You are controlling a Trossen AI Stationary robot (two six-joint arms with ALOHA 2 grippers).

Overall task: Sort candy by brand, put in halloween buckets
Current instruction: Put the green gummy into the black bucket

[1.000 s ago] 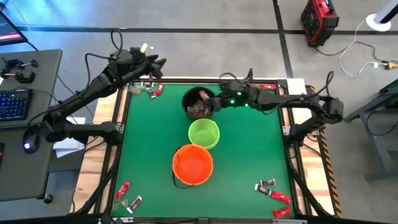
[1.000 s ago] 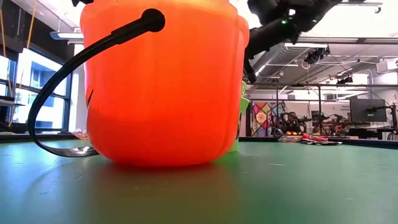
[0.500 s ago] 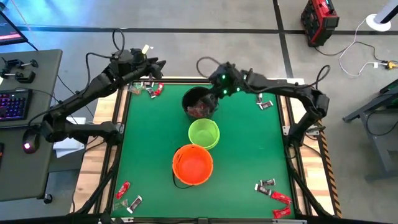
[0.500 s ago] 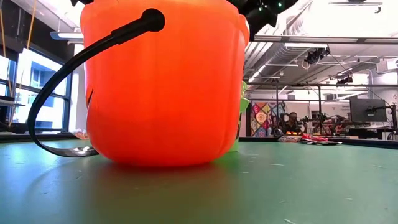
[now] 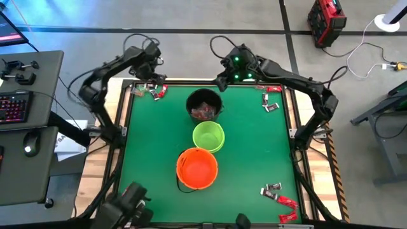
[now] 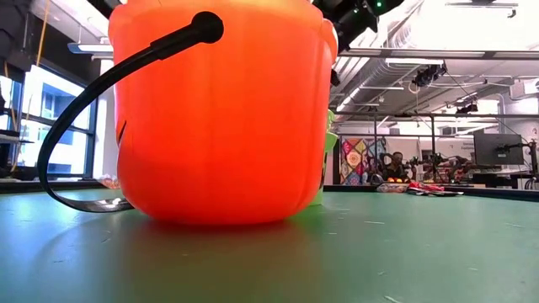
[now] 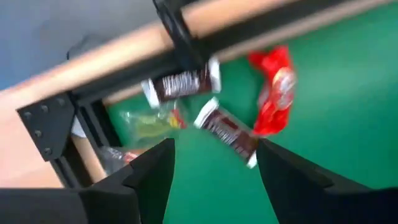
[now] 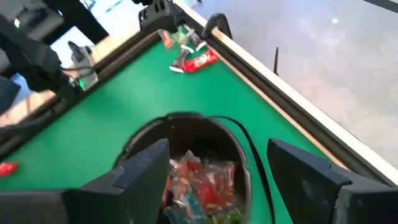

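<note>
Both claws stand open and empty. Left claw (image 7: 211,180) hovers over red and dark brown wrapped candy pieces (image 7: 227,130) at the green surface's (image 5: 254,159) far left corner. Right claw (image 8: 217,186) hangs above the round black plastic bucket (image 5: 205,104), which holds mixed candy; lime green bucket (image 5: 208,136) and orange bucket (image 5: 197,168) line up nearer.

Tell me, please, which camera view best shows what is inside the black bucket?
The right wrist view: it looks down into the black bucket at the wrapped candy piled inside. The high view shows the bucket's mouth with reddish contents, only small. The low view has the orange bucket blocking it; the left wrist view misses it.
</note>
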